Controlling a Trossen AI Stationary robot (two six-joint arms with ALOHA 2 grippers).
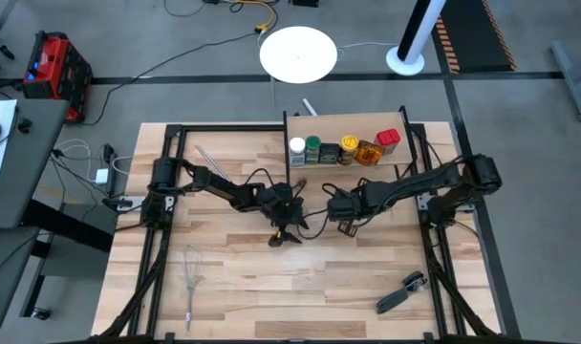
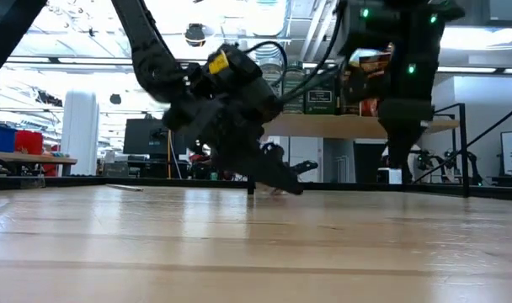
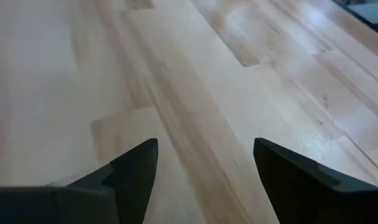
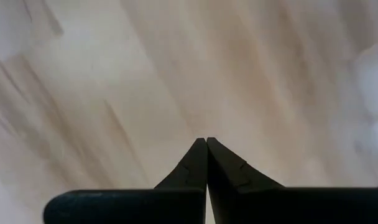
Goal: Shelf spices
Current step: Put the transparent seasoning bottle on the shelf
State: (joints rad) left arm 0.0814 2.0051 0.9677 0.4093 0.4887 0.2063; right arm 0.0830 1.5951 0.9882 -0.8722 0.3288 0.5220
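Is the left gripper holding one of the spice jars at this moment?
No, the left gripper is open over bare table, nothing between its fingers.

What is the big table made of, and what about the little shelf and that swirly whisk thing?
The table looks like pale wooden planks with a smooth, slightly shiny finish: grain and plank seams show. The shelf seems to be a pale wooden board too, with thin black posts, probably metal. The whisk looks like thin silvery wire, likely metal, though it is too small to be sure.
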